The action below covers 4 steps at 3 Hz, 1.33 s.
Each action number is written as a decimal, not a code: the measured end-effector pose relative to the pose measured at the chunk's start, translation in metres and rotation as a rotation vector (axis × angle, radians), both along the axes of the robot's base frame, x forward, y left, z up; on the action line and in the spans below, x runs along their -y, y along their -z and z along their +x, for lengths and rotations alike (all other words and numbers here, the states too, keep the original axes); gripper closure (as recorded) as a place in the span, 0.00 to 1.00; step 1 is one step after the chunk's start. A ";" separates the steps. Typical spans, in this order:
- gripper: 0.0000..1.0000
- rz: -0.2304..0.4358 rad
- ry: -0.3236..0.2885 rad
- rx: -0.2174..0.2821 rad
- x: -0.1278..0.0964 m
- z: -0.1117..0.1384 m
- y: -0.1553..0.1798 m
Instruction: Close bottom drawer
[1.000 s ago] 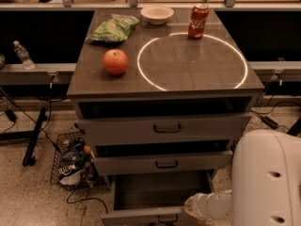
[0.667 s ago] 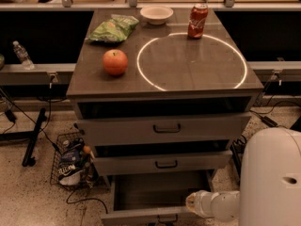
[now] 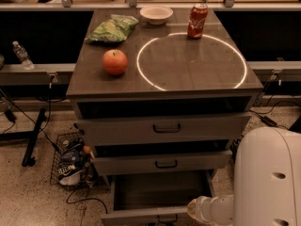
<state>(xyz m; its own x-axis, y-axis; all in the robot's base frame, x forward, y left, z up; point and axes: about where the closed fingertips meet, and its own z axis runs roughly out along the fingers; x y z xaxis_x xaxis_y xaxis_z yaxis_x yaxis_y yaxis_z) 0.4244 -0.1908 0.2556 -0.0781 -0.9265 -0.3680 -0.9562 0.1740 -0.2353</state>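
Note:
The bottom drawer (image 3: 160,191) of the grey cabinet stands pulled far out, its inside empty, its front panel (image 3: 146,217) at the picture's lower edge with the dark handle partly cut off. The top drawer (image 3: 164,128) and middle drawer (image 3: 162,164) are each out a little. My white arm (image 3: 265,178) fills the lower right. The gripper (image 3: 194,210) reaches left from it, at the right end of the bottom drawer's front panel.
On the cabinet top lie an apple (image 3: 115,62), a green chip bag (image 3: 112,28), a white bowl (image 3: 156,14) and a red soda can (image 3: 197,20). A wire basket (image 3: 70,164) with trash and cables stands on the floor at the left. A water bottle (image 3: 20,54) stands on a ledge.
My arm has shifted right and down in the view, and the gripper has barely moved. The drawers have not visibly moved.

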 end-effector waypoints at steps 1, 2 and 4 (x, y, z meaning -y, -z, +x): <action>1.00 -0.004 0.000 -0.102 0.001 -0.028 0.032; 1.00 0.011 -0.008 -0.154 -0.003 -0.044 0.057; 1.00 0.062 -0.044 -0.127 -0.017 -0.035 0.099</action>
<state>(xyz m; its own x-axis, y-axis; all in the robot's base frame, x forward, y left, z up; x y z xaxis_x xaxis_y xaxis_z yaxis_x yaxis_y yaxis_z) 0.3891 -0.1736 0.1564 -0.0872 -0.9060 -0.4142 -0.9847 0.1415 -0.1022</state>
